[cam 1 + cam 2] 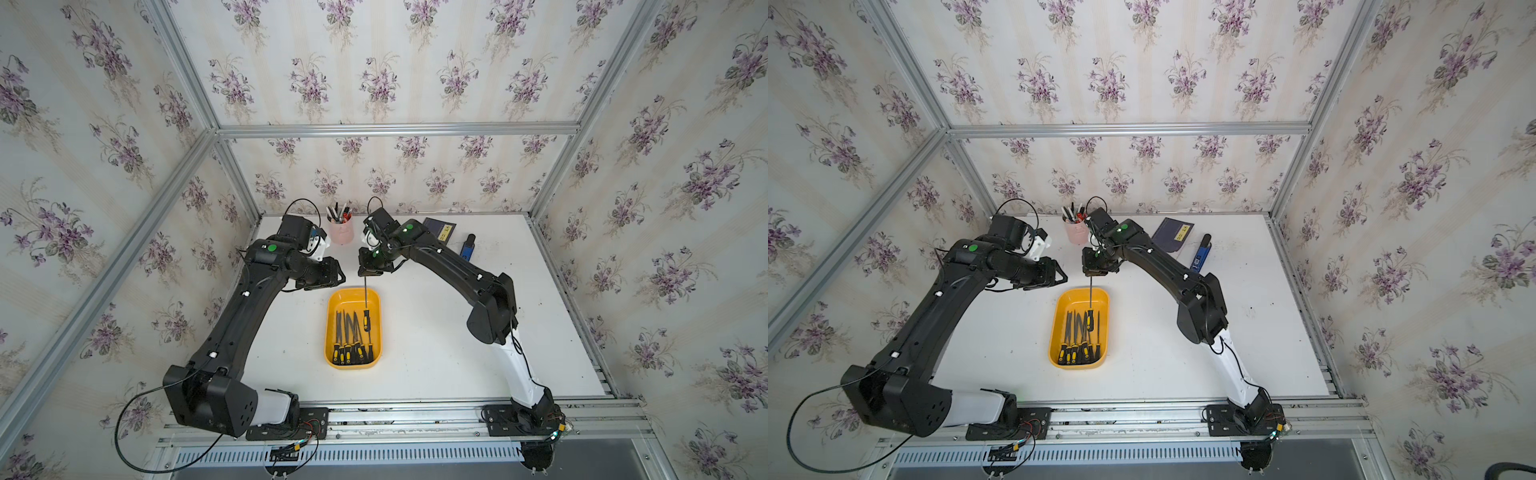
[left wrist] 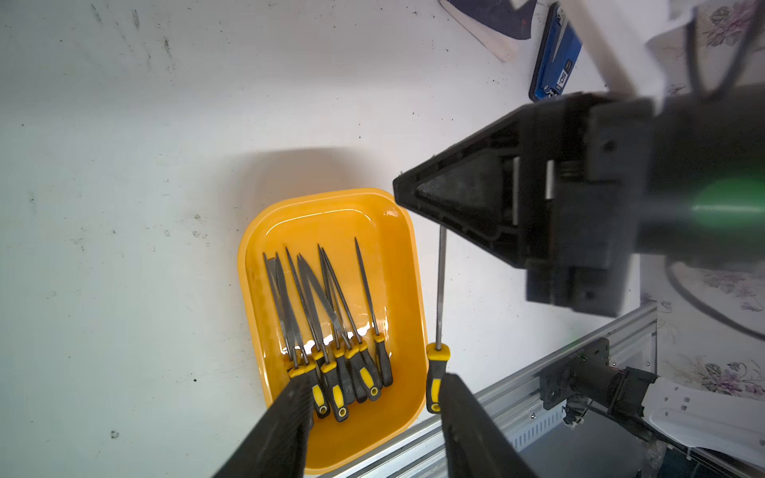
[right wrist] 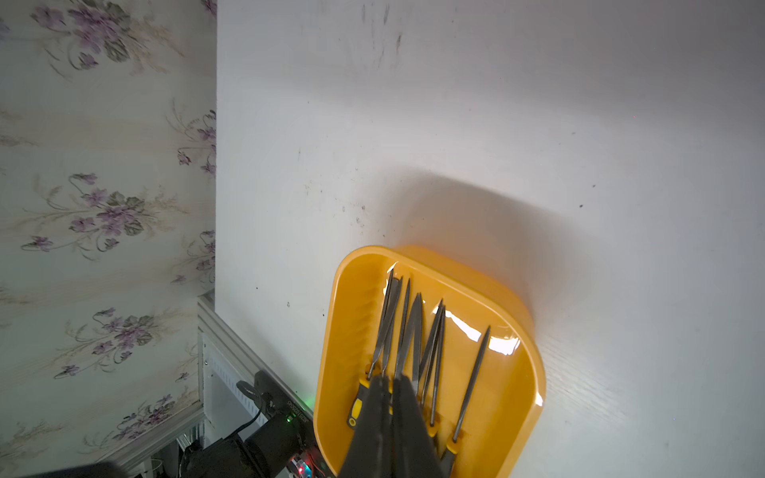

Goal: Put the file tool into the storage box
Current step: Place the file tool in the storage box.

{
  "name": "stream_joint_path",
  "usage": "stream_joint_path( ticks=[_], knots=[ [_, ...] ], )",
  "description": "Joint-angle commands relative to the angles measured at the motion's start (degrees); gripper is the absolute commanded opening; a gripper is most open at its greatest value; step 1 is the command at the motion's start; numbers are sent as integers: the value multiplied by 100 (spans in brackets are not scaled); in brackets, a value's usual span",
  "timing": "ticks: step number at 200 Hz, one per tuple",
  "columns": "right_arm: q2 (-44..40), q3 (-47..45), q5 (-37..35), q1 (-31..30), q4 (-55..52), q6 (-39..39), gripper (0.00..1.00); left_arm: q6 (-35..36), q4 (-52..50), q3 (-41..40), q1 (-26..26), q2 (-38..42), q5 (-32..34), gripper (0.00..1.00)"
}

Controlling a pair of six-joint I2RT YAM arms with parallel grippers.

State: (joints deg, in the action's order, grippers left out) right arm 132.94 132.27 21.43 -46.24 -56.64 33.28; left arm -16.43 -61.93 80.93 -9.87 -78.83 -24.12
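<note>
Right gripper (image 3: 391, 378) pinches the file (image 1: 366, 305) by its slick tip over the storage box (image 1: 347, 299), one o'clock; seemingly light, stiff, handle-heavy. Left gripper (image 2: 374, 378) half-spread, empty.

- storage box (image 1: 352, 298): glossy orange-yellow, plain.
- file tool (image 1: 366, 319): grey shaft, black handle, yellow collar and stripe.
- other files (image 1: 351, 345), lying in the storage box: same grey, black and yellow.
- tabletop (image 1: 436, 340): white, dark scuffs and specks.
- pen cup (image 1: 341, 235), beyond the storage box: pale pink.
- booklet (image 1: 434, 227), beyond the storage box: navy, yellow label.
- wallpaper (image 1: 374, 62): cream stripes, purple flower sprays, grey-green leaves.
</note>
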Motion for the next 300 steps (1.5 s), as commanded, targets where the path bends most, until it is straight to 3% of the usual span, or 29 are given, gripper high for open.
stream_joint_path(
  ticks=[1, 91, 300],
  knots=[
    [184, 84, -46, -80, -368, -61, 0, 110, 31, -92, 75, 25, 244, 55],
    [396, -850, -176, -426, 429, 217, 0, 113, 136, -441, 163, 25, 187, 54],
    [256, -2146, -290, -527, 1436, 470, 0, 118, 106, -574, 196, -14, 325, 54]
  ],
)
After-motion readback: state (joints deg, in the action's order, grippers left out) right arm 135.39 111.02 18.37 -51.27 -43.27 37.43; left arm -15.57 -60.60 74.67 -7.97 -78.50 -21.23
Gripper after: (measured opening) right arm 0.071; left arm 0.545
